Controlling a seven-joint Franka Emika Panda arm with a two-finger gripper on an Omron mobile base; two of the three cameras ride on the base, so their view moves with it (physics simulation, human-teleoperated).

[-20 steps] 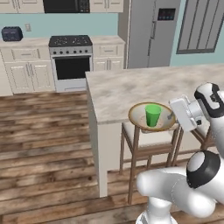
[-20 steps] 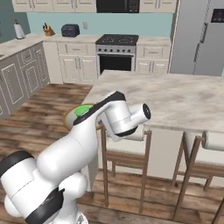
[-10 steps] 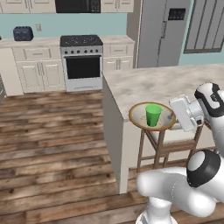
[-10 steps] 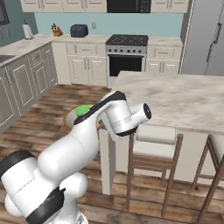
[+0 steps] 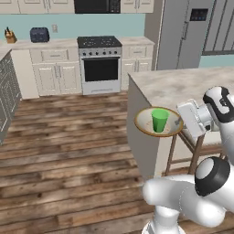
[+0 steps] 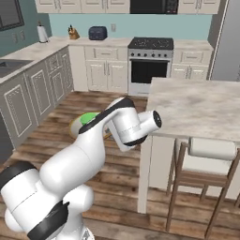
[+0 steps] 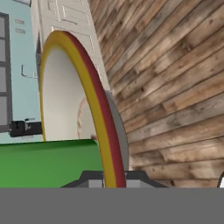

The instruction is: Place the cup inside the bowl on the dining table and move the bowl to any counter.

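Aloft, gripper [image 5: 183, 122] clamping bowl [image 5: 147, 121] rim, cup [image 5: 159, 120] inside, beside dining table [image 5: 183, 87].

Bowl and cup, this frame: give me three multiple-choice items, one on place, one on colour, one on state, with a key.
1. Where is the bowl?
A. On the dining table
B. Held in the air beside the dining table, over the wood floor
C. On the counter by the sink

2. What colour is the cup?
A. Bright green
B. Red
C. White

3. How does the cup stand?
A. Tipped over on the floor
B. Upright on the table, apart from the bowl
C. Upright inside the bowl

Key: 1 B, the left base view shows the bowl past the table edge with floor beneath it. 2 A, it is green in all three views. 3 C, the left base view shows it standing in the middle of the bowl.
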